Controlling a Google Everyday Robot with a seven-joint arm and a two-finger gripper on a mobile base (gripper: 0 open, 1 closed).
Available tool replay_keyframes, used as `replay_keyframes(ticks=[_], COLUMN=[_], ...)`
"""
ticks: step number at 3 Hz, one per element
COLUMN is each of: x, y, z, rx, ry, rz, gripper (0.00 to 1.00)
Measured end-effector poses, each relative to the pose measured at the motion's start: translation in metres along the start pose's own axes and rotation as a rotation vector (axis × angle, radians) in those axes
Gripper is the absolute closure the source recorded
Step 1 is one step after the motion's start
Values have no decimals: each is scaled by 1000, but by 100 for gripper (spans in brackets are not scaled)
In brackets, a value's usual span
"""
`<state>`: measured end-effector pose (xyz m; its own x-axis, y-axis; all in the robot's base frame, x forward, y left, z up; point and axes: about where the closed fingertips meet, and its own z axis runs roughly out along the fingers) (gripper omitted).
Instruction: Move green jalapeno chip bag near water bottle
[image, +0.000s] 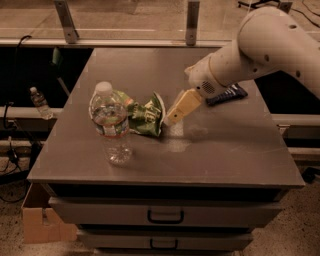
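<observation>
The green jalapeno chip bag (142, 117) lies crumpled on the grey table top (225, 150), left of centre. The water bottle (111, 124) stands upright just left of the bag, with its side touching or nearly touching the bag. My gripper (172, 116), tan at its tip, hangs from the white arm (260, 50) that reaches in from the upper right. It sits just right of the bag's right edge, low over the table. It holds nothing that I can see.
A dark blue striped snack wrapper (227, 94) lies at the back right, partly behind the arm. A tiny bottle (39, 102) stands off the table at left. A cardboard box (42, 220) is on the floor at lower left. Drawers (165, 216) are under the table's front edge.
</observation>
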<state>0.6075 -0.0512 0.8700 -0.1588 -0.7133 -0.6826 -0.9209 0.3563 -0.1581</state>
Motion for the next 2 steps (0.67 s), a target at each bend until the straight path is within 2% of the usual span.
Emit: replay_keyframes(ticks=[1,2], x=[34,47], y=[-29,-65], z=[-33,-83], rx=[46,131], ry=[13,-30], rz=[10,15], gripper=[0,0])
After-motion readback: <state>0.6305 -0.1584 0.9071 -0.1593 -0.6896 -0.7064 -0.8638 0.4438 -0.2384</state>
